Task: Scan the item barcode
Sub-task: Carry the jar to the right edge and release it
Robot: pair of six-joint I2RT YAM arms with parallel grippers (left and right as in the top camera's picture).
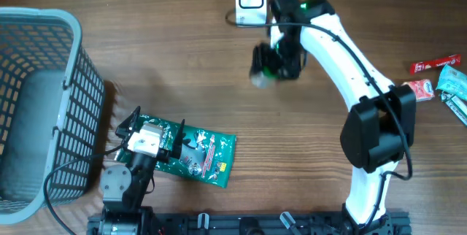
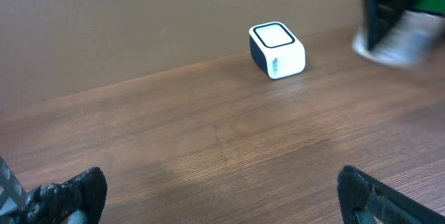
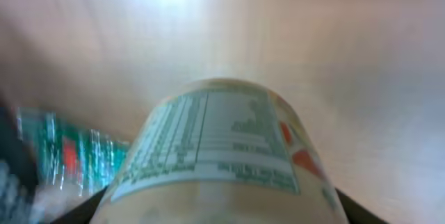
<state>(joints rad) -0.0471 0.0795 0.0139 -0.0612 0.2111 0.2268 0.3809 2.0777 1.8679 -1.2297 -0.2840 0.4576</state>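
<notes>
A grey basket [image 1: 40, 14] stands at the surface's left edge. By the near edge, the left end effector [image 1: 152, 129] hangs with its jaws spread wide and empty over a green packet [image 1: 208, 155]. At the middle of the far edge sits the white scanner [image 1: 250, 0]. Just in front of it, the right end effector [image 1: 273, 63] grips a labelled container [image 3: 222, 154] above the surface. Snack packets [image 1: 438, 78] lie at the right edge.

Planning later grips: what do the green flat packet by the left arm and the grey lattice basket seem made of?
Green flat packet: likely thin plastic or foil film, glossy, going by its crinkled printed face. Grey lattice basket: apparently moulded plastic, matte, going by its even open-grid walls and thick rim.
</notes>
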